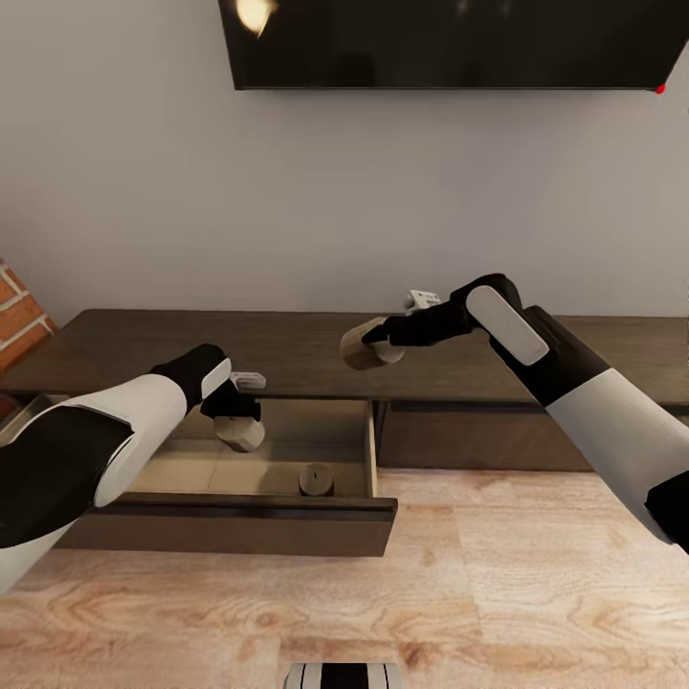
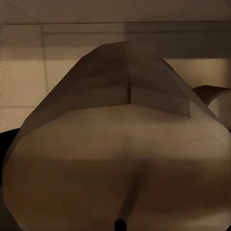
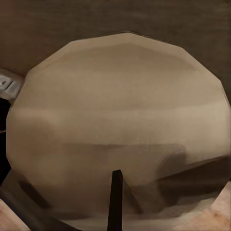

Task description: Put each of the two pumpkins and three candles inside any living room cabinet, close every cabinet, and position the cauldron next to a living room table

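The long dark-brown cabinet (image 1: 316, 344) runs under the wall TV, with its left drawer (image 1: 287, 517) pulled out and showing a pale wood floor. One grey-tan candle (image 1: 316, 478) stands inside that drawer near the front. My left gripper (image 1: 234, 421) hangs over the drawer, shut on a second beige candle (image 1: 241, 435), whose body looms close in the left wrist view (image 2: 115, 159). My right gripper (image 1: 383, 344) hovers above the cabinet top, shut on a third candle (image 1: 364, 349), its round face close in the right wrist view (image 3: 115, 125).
A black TV (image 1: 450, 43) hangs on the grey wall above the cabinet. A small white part of the gripper shows behind my right arm. Brick wall (image 1: 17, 321) edges the far left. Light wood floor (image 1: 478, 593) spreads in front.
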You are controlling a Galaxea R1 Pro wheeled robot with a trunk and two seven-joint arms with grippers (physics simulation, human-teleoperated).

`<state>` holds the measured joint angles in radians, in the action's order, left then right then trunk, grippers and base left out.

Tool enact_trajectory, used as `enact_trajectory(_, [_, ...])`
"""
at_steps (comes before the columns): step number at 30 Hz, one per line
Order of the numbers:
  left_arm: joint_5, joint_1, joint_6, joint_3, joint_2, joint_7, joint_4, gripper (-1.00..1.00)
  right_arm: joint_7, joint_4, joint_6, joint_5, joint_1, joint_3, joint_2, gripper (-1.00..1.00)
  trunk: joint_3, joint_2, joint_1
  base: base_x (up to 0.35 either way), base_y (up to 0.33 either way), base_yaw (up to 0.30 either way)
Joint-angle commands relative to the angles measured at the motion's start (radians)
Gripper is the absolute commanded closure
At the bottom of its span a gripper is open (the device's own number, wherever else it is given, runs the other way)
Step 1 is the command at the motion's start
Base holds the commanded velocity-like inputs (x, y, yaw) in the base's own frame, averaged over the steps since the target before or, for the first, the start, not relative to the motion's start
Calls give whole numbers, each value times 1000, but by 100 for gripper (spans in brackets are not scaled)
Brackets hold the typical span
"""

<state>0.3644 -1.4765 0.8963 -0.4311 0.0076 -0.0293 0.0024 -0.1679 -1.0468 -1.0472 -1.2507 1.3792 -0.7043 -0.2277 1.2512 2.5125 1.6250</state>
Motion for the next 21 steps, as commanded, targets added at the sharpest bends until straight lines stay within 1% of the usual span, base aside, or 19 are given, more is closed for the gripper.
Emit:
enact_trajectory(1, [6,-1,0,-9,0,-3,0,100,-10,-4,0,-10,1,-3,-1,100,1,0,0,-6,0,0])
enact_trajectory(6, [5,1,-68,-8,0,-2,4,100,-9,-14,0,-12,6,-3,-2,100,1,0,0,-2,0,0])
enact_trajectory(9, [6,1,-86,-8,0,-2,5,100,-9,-39,0,-12,15,-3,-5,100,1,0,0,0,0,0])
enact_trajectory(11, [6,1,-90,-8,0,-1,5,100,-10,-65,0,-17,18,-3,-17,100,1,0,0,0,0,0])
enact_trajectory(12, [7,1,-91,-8,0,-1,5,100,-10,-74,0,-29,20,-3,-26,100,1,0,0,0,0,0])
enact_trajectory(17, [6,26,-93,-8,0,0,2,100,-13,-87,0,-114,56,-3,-73,100,1,0,0,0,0,0])
enact_trajectory(21, [6,28,-93,-8,0,0,5,100,-13,-88,0,-121,59,-3,-77,100,1,0,0,0,0,0])
